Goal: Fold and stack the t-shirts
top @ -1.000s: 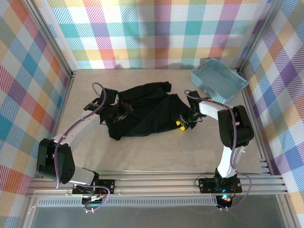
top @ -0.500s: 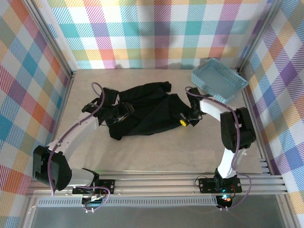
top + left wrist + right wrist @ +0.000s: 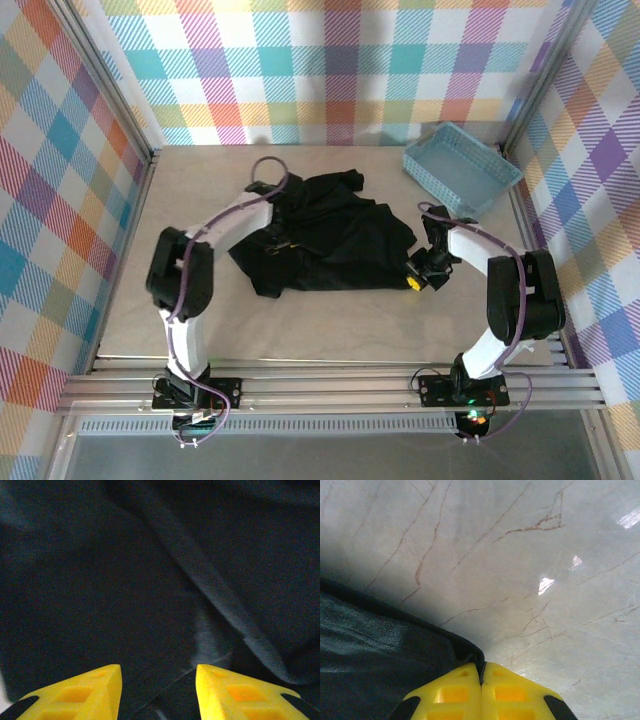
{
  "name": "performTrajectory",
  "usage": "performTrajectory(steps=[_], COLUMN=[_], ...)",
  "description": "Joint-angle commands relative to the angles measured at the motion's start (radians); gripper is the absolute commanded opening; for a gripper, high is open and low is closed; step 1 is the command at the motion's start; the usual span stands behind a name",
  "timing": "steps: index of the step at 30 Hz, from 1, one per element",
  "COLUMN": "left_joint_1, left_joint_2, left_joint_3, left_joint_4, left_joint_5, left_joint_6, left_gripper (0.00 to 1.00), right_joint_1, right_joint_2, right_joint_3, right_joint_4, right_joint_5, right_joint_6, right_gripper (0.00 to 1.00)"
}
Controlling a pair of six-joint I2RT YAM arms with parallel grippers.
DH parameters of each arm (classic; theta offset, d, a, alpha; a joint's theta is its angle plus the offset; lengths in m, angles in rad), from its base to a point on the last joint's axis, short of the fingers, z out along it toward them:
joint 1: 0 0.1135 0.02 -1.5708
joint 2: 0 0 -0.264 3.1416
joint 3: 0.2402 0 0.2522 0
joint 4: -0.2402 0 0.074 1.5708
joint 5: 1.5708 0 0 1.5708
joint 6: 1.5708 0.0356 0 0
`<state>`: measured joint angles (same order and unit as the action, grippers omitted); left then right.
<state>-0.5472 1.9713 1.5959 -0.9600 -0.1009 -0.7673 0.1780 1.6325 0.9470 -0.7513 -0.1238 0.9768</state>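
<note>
Your plain black soft cloth t-shirt [image 3: 335,245] lies crumpled and unfolded at the middle of the pale marbled bench [image 3: 330,330]. It spreads wider than the light-blue perforated plastic basket [image 3: 462,168], which stands well apart from it toward 2 o'clock, in the far right corner of the top view.

Your left hand [image 3: 157,672] is released: in its wrist view the two yellow fingertips stand apart, close over dark cloth. A raised crease runs there from 11 o'clock down to 4 o'clock. You cannot tell whether the tips touch the fabric. Seen from above, the left arm arches in from 8 o'clock and comes down over the t-shirt's 9 o'clock part.

Your right hand [image 3: 481,667] is clenched, its yellow fingers pressed flat together. The t-shirt's hem runs straight into the seam between them, so it is grasping that edge. From above, this grip sits at the t-shirt's 4 o'clock corner, near the bench's right side. In the right wrist view the cloth lies toward 8 o'clock, and bare bench with thin brown veins and bright glints stretches from 10 o'clock round to 4 o'clock
</note>
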Motion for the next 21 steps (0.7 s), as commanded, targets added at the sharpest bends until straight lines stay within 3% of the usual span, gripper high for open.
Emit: performTrajectory(steps=[1, 12, 21], left_joint_1=[-0.055, -0.060, -0.060], left_joint_2=[0.081, 0.226, 0.229], left_joint_3=[0.132, 0.216, 0.190], left_joint_4=[-0.137, -0.142, -0.054], left_joint_5=[-0.116, -0.106, -0.099], left_joint_6=[-0.028, -0.024, -0.021], left_gripper=[0.44, 0.41, 0.41], right_joint_1=[0.003, -0.002, -0.005], right_joint_2=[-0.001, 0.009, 0.018], right_joint_3=[0.001, 0.007, 0.016], right_joint_4=[-0.005, 0.004, 0.012], right_joint_5=[-0.008, -0.023, -0.036], right_joint_6=[-0.034, -0.052, -0.059], right_gripper=[0.00, 0.00, 0.00])
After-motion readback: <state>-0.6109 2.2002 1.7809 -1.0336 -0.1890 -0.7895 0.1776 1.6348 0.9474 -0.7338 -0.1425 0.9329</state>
